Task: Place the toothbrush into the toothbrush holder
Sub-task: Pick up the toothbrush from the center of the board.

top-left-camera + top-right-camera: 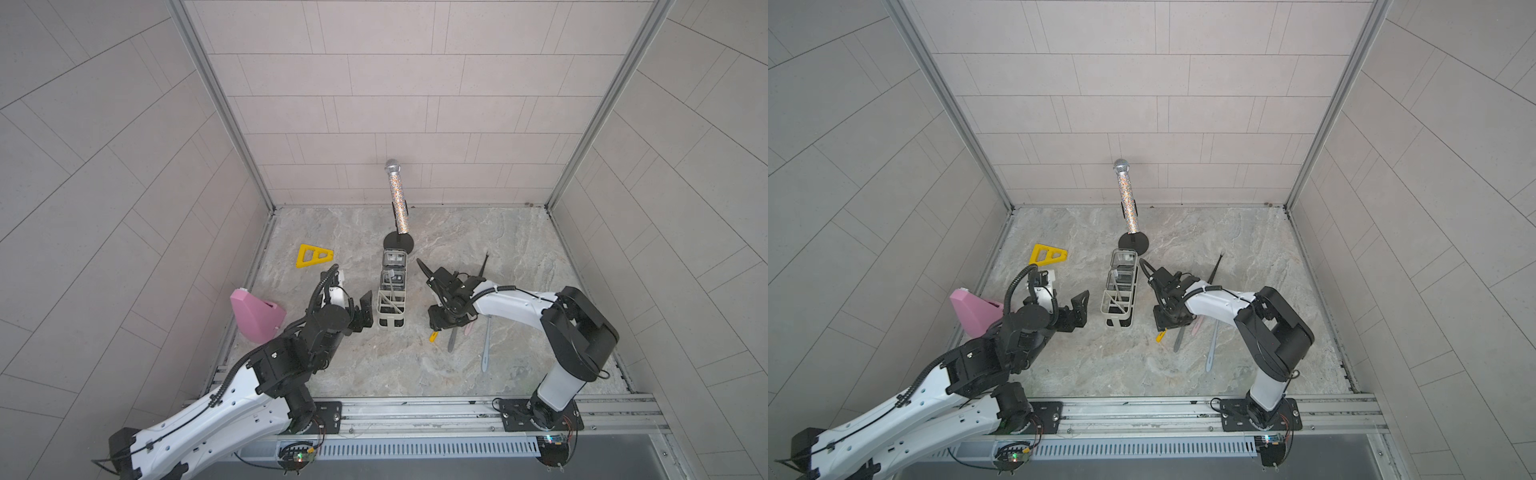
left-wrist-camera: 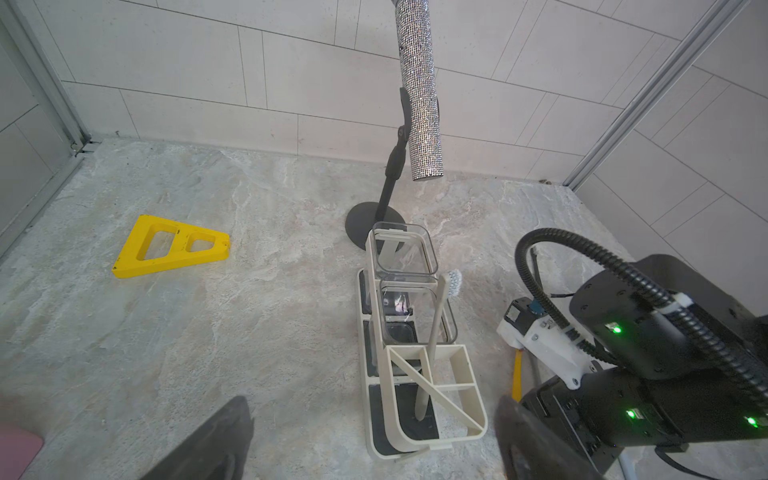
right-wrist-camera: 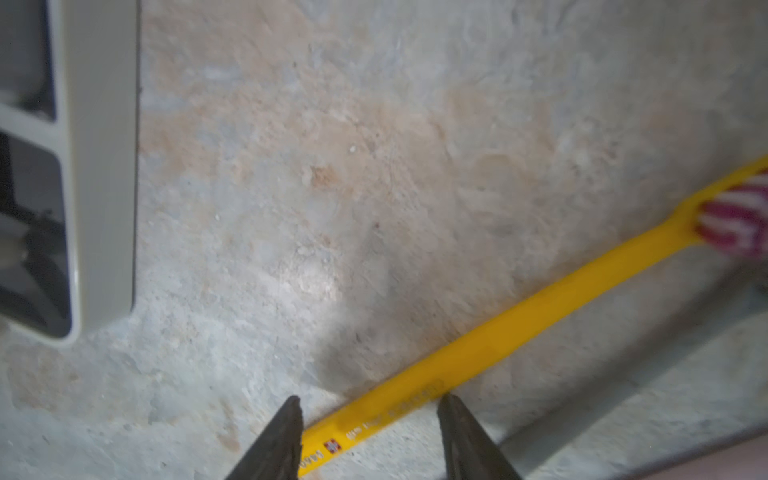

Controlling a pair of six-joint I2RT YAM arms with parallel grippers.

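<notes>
A yellow toothbrush (image 3: 519,316) with red-and-white bristles lies flat on the stone floor; only its handle end (image 1: 433,336) shows past the arm in a top view. My right gripper (image 3: 371,401) points down over the handle, open, one finger on each side of it. The toothbrush holder (image 1: 380,307) (image 2: 478,399) is a cream frame rack with two clear cups, left of that gripper. A beige toothbrush (image 2: 434,332) stands in its near section. My left gripper (image 1: 365,311) (image 2: 372,409) is wide open and empty beside the rack's near end.
A grey toothbrush (image 1: 452,338), a pink one (image 1: 468,330) and a pale blue one (image 1: 486,349) lie by the right arm. Behind the rack stands a glittery microphone (image 1: 397,195). A yellow triangle (image 1: 313,255) and a pink block (image 1: 255,313) lie left.
</notes>
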